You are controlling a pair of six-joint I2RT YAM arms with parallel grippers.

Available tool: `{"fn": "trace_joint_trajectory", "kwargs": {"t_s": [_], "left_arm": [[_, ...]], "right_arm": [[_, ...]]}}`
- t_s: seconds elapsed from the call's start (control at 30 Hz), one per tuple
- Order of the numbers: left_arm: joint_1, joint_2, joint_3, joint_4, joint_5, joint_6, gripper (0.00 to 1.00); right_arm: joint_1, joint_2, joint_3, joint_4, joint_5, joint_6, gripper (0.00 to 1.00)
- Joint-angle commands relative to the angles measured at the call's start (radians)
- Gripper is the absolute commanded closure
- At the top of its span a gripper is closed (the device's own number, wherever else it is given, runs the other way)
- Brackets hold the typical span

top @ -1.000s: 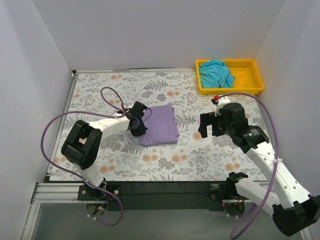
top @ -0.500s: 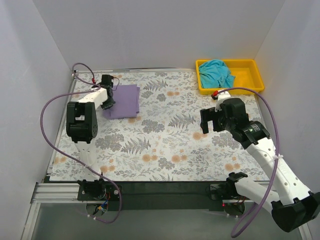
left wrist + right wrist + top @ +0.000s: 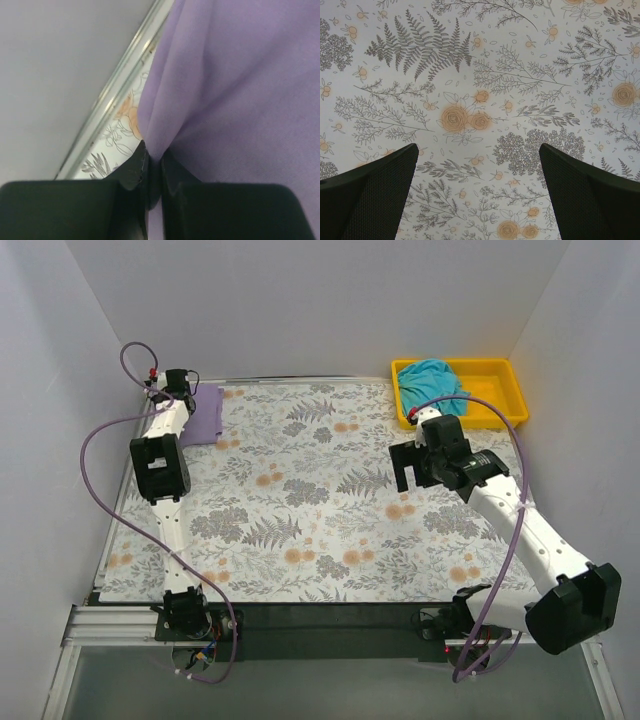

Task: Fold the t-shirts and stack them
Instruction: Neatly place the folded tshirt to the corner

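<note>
Presently I log: right end effector [image 3: 478, 150], fingers wide apart, above the floral table [image 3: 300, 510], mid-right. Left end effector [image 3: 152, 157], clamped on the folded lavender t-shirt [image 3: 207, 412], far-left corner. Teal t-shirt [image 3: 432, 383], bunched in the yellow tray [image 3: 495, 400], far-right corner.

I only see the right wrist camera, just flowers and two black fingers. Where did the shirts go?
Observer: The purple shirt lies folded in the far left corner.
Operator: Is something holding it?
Observer: Yes, the left gripper is shut on a fold at its edge.
Operator: And the other shirt?
Observer: The teal shirt sits bunched up in the yellow tray at the far right.
</note>
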Motion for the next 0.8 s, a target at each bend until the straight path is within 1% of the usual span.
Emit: {"fn": "trace_joint_trajectory", "kwargs": {"t_s": [0.0, 0.13, 0.2, 0.3, 0.37, 0.4, 0.43, 0.5, 0.53, 0.6, 0.63, 0.7, 0.73, 0.77], "left_arm": [[0.02, 0.001, 0.055, 0.083, -0.104, 0.135, 1.0], [0.032, 0.002, 0.056, 0.195, -0.132, 0.23, 1.0], [0.037, 0.013, 0.055, 0.226, -0.141, 0.279, 1.0], [0.045, 0.029, 0.055, 0.263, -0.161, 0.31, 0.95], [0.049, 0.023, 0.047, 0.261, -0.16, 0.301, 0.85], [0.051, 0.016, 0.034, 0.263, -0.159, 0.295, 0.7], [0.051, 0.004, 0.027, 0.263, -0.152, 0.276, 0.61], [0.051, -0.014, 0.001, 0.257, -0.138, 0.249, 0.48], [0.051, -0.037, -0.005, 0.238, -0.121, 0.23, 0.37], [0.049, -0.057, -0.017, 0.217, -0.089, 0.171, 0.3], [0.051, -0.068, -0.022, 0.182, -0.081, 0.148, 0.25], [0.051, -0.109, -0.023, 0.14, -0.037, 0.06, 0.21], [0.051, -0.128, -0.031, 0.099, -0.016, 0.02, 0.18], [0.051, -0.175, -0.037, 0.077, 0.05, -0.015, 0.16]], "right_arm": [[-0.005, 0.029, 0.071, 0.018, 0.029, 0.008, 0.05], [-0.005, 0.071, 0.097, 0.02, 0.032, 0.016, 0.05], [-0.005, 0.097, 0.116, 0.021, 0.032, 0.019, 0.05], [-0.005, 0.129, 0.142, 0.021, 0.032, 0.017, 0.06], [-0.005, 0.146, 0.156, 0.021, 0.032, 0.019, 0.06], [-0.005, 0.151, 0.16, 0.021, 0.032, 0.02, 0.06], [-0.007, 0.152, 0.169, 0.023, 0.03, 0.022, 0.06], [-0.005, 0.155, 0.174, 0.023, 0.03, 0.023, 0.05], [-0.005, 0.152, 0.176, 0.023, 0.033, 0.022, 0.06], [-0.005, 0.135, 0.173, 0.023, 0.04, 0.023, 0.06], [-0.005, 0.128, 0.169, 0.024, 0.047, 0.025, 0.06], [-0.005, 0.091, 0.154, 0.024, 0.059, 0.025, 0.06], [-0.004, 0.076, 0.15, 0.026, 0.069, 0.025, 0.06], [-0.005, 0.042, 0.139, 0.026, 0.087, 0.025, 0.06]]}}
